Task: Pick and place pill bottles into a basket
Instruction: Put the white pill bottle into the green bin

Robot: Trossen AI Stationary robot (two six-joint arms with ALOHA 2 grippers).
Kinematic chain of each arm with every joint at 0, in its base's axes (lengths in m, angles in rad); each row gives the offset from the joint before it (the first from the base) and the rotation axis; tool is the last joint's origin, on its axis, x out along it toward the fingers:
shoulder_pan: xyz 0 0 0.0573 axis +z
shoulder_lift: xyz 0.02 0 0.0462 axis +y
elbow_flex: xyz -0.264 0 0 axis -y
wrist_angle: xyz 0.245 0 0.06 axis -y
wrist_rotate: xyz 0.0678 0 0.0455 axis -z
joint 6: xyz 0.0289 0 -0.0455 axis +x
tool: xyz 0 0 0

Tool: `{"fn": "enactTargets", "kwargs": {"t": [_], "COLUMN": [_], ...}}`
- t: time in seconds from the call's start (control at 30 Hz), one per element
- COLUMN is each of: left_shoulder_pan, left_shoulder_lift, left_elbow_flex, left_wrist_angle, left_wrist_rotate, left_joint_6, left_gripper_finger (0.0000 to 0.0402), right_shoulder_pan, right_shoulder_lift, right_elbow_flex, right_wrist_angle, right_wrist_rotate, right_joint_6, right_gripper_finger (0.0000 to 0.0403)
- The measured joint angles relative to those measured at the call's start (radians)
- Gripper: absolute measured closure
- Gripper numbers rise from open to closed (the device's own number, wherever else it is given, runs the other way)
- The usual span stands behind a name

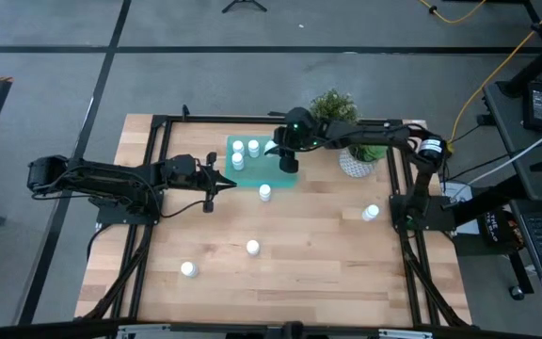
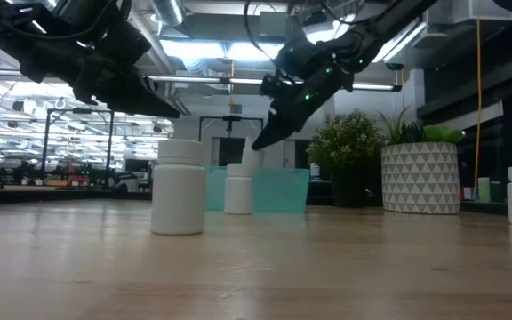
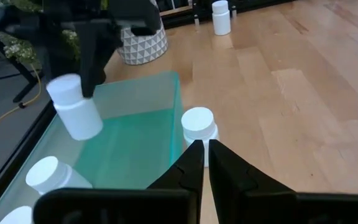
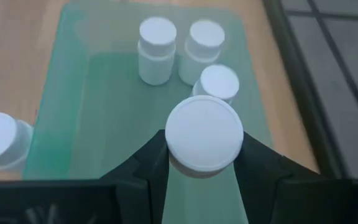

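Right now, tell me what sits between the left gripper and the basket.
In the high view only bare wood separates the shut left gripper from the basket; a pill bottle stands beside the basket's near edge.

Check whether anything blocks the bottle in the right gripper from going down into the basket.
Nothing visible does. The right gripper holds its pill bottle over bare basket floor; the three bottles inside stand toward the far end, beyond it.

You see three white bottles [image 4: 157, 50] standing in the teal basket [image 4: 61, 112], one bottle [image 4: 205, 134] held above it, others scattered outside.
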Motion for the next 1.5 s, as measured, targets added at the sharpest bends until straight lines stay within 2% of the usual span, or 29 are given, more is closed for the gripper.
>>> {"fn": "enactTargets", "kwargs": {"t": [0.5,1.5], "left_shoulder_pan": [0.000,0.000], "left_shoulder_lift": [0.000,0.000], "left_elbow_flex": [0.000,0.000], "left_wrist_angle": [0.000,0.000], "left_wrist_rotate": [0.000,0.000], "left_joint_6": [0.000,-0.001], "left_gripper_finger": [0.0383,0.0381], "right_shoulder_pan": [-0.013,-0.038], "right_shoulder_lift": [0.087,0.104], "right_elbow_flex": [0.000,-0.001], "right_wrist_angle": [0.054,0.061], "right_wrist_rotate": [0.032,0.028], "right_joint_6": [0.023,0.062], "right_gripper_finger": [0.0259,0.0259]}}
